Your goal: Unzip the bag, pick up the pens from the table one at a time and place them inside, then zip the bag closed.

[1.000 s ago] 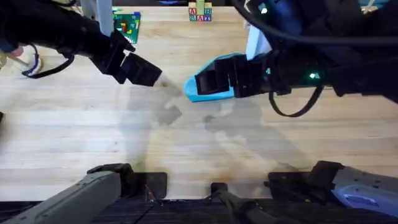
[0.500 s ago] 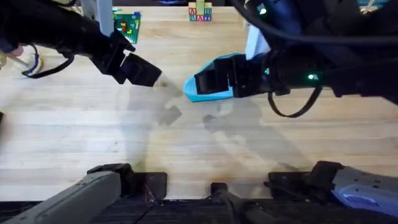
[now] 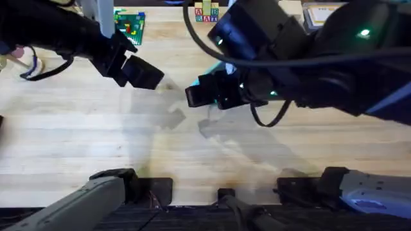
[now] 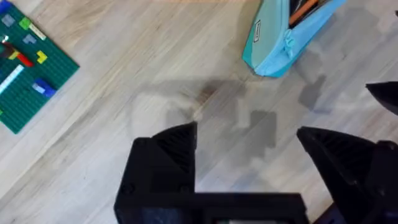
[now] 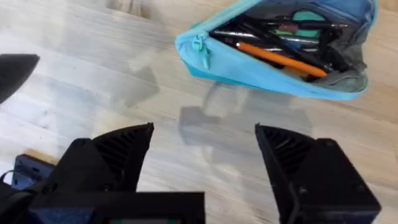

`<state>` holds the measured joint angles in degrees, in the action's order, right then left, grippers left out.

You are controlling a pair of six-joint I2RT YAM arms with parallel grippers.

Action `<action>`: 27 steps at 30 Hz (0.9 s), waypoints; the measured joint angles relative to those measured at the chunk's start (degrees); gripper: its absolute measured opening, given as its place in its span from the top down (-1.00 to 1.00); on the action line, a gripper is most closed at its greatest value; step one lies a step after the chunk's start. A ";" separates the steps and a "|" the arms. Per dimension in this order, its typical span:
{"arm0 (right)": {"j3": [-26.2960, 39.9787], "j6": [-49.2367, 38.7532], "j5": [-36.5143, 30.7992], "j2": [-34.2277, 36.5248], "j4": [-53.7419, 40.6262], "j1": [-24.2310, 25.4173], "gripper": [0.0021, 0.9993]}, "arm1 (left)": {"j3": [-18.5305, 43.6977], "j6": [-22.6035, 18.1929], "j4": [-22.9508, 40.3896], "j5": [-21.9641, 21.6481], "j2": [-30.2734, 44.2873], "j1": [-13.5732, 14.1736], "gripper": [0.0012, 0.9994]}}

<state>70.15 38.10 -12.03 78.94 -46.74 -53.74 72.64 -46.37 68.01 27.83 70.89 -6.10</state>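
The light-blue bag [image 5: 280,53] lies unzipped on the wood table [image 5: 93,43], its teal pull [image 5: 200,46] at the near end. Inside it lie an orange pen [image 5: 280,57] and dark pens [image 5: 261,31]. My right gripper [image 5: 205,155] hovers open above the table just short of the bag, holding nothing. In the left wrist view the bag [image 4: 280,37] sits ahead, with the orange pen [image 4: 305,7] showing in its mouth. My left gripper [image 4: 249,155] is open and empty, off to the bag's left. In the overhead view the right gripper [image 3: 202,95] and its arm cover the bag; the left gripper [image 3: 146,74] hangs beside it.
A green brick baseplate [image 3: 130,24] with small coloured bricks lies at the back left, also seen from the left wrist [image 4: 31,81]. Letter blocks [image 3: 207,13] stand at the back centre. Bare wood spreads across the table's front half [image 3: 192,154].
My right arm has come down and swung left, so it now covers the bag in the overhead view. The left arm has hardly moved.
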 joint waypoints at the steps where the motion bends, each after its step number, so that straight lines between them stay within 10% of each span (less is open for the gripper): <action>1: 0.00 0.69 -0.65 0.24 0.08 -0.26 -0.99 | 0.00 -0.01 0.09 0.01 -0.01 -0.33 -0.99; 27: 0.00 6.60 -10.40 2.69 2.22 -7.71 -0.99 | 0.01 -0.22 -0.07 -0.04 3.44 -2.35 -0.99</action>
<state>70.15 44.70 -22.42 81.62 -44.51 -61.45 72.66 -46.59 67.94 27.79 74.32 -8.45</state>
